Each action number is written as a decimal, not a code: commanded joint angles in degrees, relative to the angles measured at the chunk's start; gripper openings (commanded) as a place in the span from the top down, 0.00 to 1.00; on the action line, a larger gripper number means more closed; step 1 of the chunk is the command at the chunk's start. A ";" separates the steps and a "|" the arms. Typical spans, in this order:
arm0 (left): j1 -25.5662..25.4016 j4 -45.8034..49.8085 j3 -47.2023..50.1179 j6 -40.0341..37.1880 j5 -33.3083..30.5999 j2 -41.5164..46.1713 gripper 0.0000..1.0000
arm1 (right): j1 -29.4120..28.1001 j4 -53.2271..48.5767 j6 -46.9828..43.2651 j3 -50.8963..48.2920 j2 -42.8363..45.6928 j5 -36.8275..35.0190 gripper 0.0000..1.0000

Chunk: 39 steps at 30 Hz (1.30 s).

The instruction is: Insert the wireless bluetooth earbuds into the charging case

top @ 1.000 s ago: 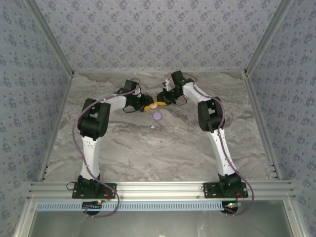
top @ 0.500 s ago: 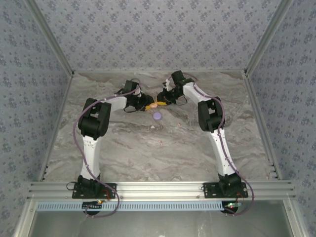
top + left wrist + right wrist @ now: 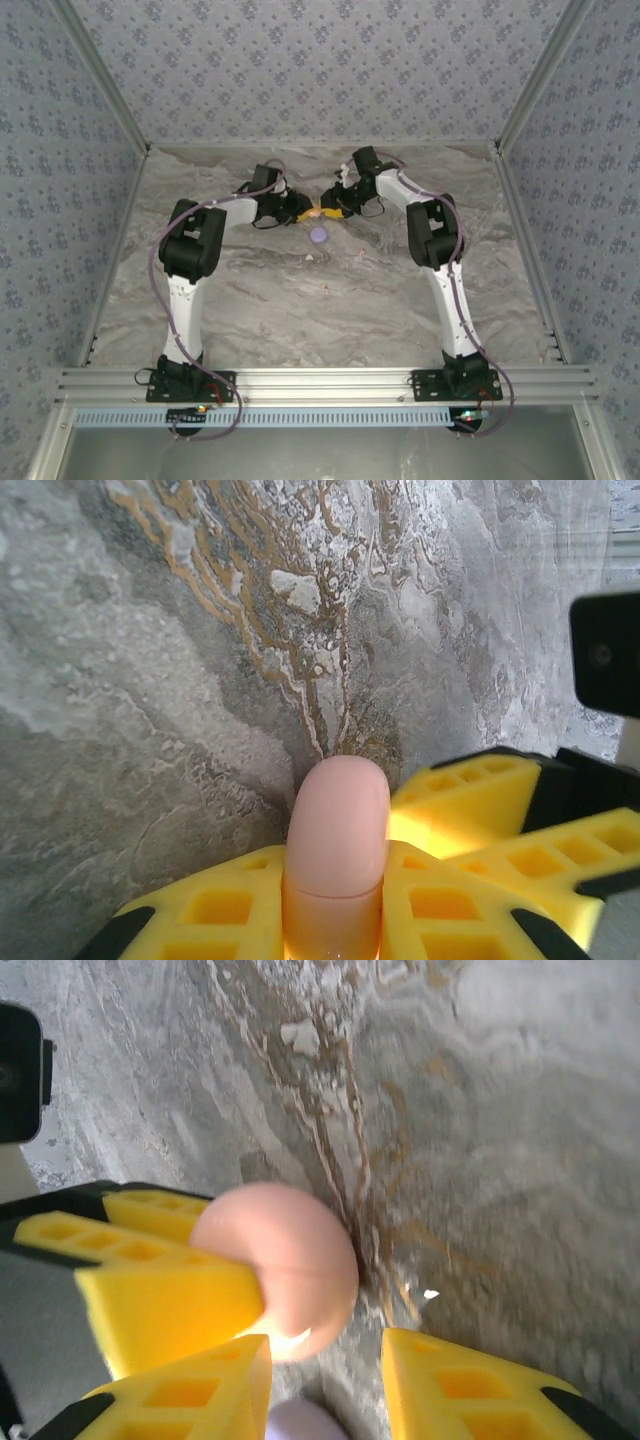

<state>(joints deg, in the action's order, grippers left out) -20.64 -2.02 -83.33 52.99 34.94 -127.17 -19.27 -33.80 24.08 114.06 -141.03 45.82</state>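
Observation:
The pink charging case stands on edge, its seam closed, and my left gripper is shut on it, one yellow finger on each side. In the top view this case sits between the left gripper and the right gripper at the back middle of the table. My right gripper is open; the pink case lies just beyond its left fingertip, not between the fingers. Tiny earbuds lie apart on the marble nearer the bases: a pink earbud and another earbud.
A round lilac disc lies just in front of the two grippers, and its lilac edge shows under the right fingers. A tiny pale piece sits below it. A white speck rests on the marble. Patterned walls enclose the table.
The right arm's elbow has swung slightly to the right, while its gripper stays by the pink case. The left arm has held still with the case in its fingers.

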 commanded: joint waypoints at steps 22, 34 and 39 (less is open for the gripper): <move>0.14 -6.37 7.00 -18.16 14.92 29.58 0.80 | 8.46 18.48 -2.15 -29.94 42.81 8.55 0.56; -2.62 -4.67 6.34 -22.88 19.14 35.13 0.78 | 4.31 17.89 -4.61 -26.76 45.45 13.13 0.50; -3.18 -3.29 5.48 -24.22 20.09 35.23 0.78 | 2.94 17.45 -5.65 -25.15 45.02 14.16 0.49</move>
<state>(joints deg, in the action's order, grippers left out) -23.40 -6.17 -76.64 31.16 52.80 -93.65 -15.68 -15.86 20.25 86.17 -95.81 57.89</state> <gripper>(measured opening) 0.227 0.507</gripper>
